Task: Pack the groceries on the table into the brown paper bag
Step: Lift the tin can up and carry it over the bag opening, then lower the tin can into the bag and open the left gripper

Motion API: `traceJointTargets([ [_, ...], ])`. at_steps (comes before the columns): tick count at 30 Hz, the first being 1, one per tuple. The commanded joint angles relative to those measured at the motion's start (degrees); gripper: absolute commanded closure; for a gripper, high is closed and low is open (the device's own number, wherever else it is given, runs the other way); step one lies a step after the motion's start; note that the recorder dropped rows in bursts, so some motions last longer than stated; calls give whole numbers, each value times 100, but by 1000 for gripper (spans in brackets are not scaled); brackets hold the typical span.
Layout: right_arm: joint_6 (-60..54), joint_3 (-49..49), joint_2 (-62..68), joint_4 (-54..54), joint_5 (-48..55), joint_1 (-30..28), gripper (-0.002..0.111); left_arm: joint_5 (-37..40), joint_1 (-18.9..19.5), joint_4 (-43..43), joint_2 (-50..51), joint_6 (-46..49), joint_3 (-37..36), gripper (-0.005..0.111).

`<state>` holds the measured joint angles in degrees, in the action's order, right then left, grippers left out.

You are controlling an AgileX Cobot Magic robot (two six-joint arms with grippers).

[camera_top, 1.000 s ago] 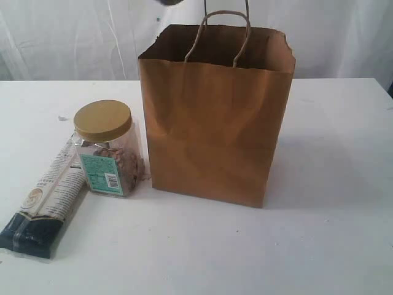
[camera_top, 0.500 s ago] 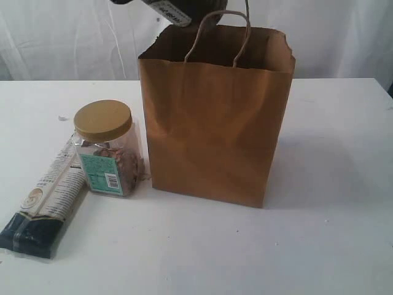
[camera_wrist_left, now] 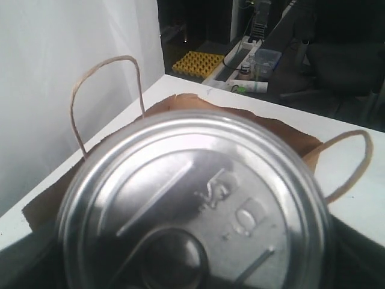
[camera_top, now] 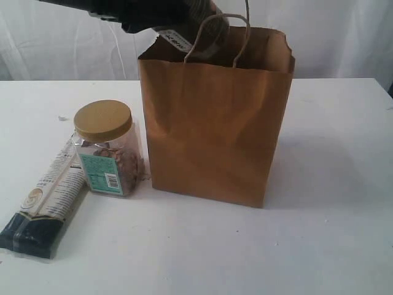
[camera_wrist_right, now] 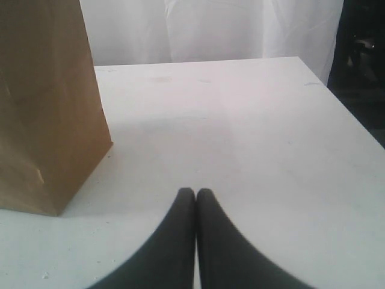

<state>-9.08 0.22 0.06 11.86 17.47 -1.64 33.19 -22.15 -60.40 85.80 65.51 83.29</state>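
- The table was a broad white top, and everything in the task stood on it or hung above it.
- The paper bag stood upright near the middle of the table. Its mouth was open and its loop handles stood up. Its inside was hidden, so what was already packed could not be told.
- The packet lay flat on the table, well left of the bag and not yet packed.
- The tan-lidded jar stood upright between the packet and the bag, touching the packet and just beside the bag's wall.
- The dark jar hung tilted over the left part of the bag's mouth, partly behind the near handle. In the left wrist view its silver lid filled the frame, with the bag's rim beyond it.
- The left claw reached in from the upper left, its jaws spread wide around the dark jar and gripping it.
- The right claw sat low over the bare table to the right of the bag, pressed fully closed and holding nothing.
- The step in hand looked like dropping the dark jar into the bag. The next move called for lowering it past the handle and rim, then spreading the jaws once it was well inside.
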Motion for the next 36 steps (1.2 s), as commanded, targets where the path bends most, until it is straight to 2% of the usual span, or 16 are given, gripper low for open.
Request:
traceJointTargets([
  [1,-8,-22,-6,12,-59,-16,108,-63,-31,-363,25,45,83,107],
  [15,121,-22,-6,12,-59,-16,108,-63,-31,-211,301,45,83,106],
  [18,121,-22,-6,12,-59,-16,108,-63,-31,-206,360,45,72,96],
  [22,133,-22,-6,12,-59,-16,108,-50,-31,-206,472,45,72,71],
  [26,133,-22,-6,12,-59,-16,108,-17,-31,-206,568,30,72,53],
  [31,133,-22,-6,12,-59,-16,108,288,-31,-206,727,-18,72,45],
  [36,133,-22,-6,12,-59,-16,108,459,-31,-206,871,-53,72,43],
])
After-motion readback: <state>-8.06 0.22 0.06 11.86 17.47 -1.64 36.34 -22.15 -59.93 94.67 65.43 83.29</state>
